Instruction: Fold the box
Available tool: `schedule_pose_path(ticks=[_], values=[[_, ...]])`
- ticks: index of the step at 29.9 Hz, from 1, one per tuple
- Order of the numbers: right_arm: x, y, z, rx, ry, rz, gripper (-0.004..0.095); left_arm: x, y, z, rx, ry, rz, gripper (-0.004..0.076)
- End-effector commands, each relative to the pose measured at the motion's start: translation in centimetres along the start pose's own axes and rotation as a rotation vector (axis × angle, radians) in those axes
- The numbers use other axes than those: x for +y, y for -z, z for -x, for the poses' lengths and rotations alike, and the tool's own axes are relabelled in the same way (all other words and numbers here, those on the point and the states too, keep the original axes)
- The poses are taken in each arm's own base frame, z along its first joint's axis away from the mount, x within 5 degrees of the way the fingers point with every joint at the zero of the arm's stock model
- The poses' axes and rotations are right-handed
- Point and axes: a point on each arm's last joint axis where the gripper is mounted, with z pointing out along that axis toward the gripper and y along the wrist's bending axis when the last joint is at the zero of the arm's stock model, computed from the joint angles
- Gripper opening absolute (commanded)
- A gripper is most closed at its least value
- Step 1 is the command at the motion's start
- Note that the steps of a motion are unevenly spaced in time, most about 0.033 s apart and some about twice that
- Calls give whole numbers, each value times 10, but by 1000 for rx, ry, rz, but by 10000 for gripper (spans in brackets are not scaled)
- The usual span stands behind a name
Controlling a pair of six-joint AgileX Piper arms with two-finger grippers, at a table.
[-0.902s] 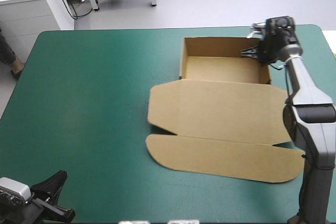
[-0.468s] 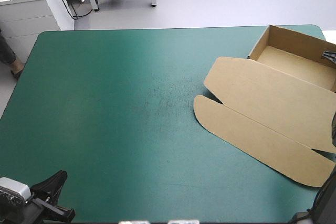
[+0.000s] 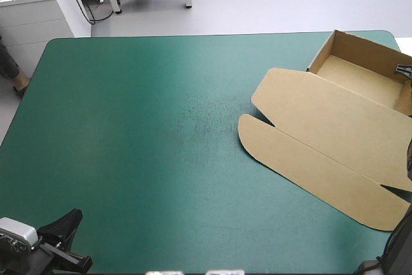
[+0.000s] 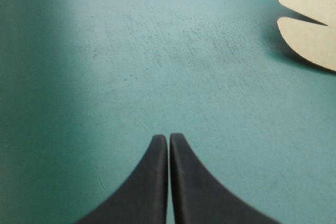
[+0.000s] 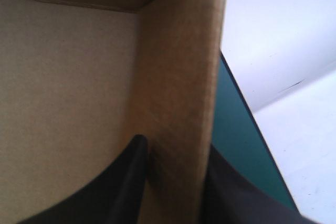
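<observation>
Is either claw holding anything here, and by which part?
The right claw is opening around the box's side wall, letting it go; the left claw holds nothing.

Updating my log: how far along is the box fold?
Done: the box has its walls up as a tray. Right: the gripper is opening around a side wall, letting it go. Left: the lid lies flat on the cover; the left gripper is shut, apart from the box.

Lies askew at the tabletop's far right corner as a brown cardboard box [image 3: 325, 117]: open tray, walls raised, lid spread flat toward the near edge.
</observation>
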Motion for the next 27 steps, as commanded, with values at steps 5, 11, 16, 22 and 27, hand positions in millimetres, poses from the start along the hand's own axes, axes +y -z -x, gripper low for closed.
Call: schedule_pose_path(ticks=[5, 11, 16, 22, 27], values=[[-21, 93, 3, -183, 33, -173, 638, -2, 5, 11, -95, 10, -13, -8], [3, 176, -8, -360, 11, 28, 587, -2, 5, 11, -95, 10, -13, -8], [60, 263, -42, -529, 191, 310, 170, -2, 5, 11, -95, 10, -13, -8], [123, 350, -107, -703, 461, 395, 0, -2, 5, 11, -95, 10, -13, -8], [146, 400, -161, -803, 592, 477, 0, -2, 5, 11, -95, 10, -13, -8]])
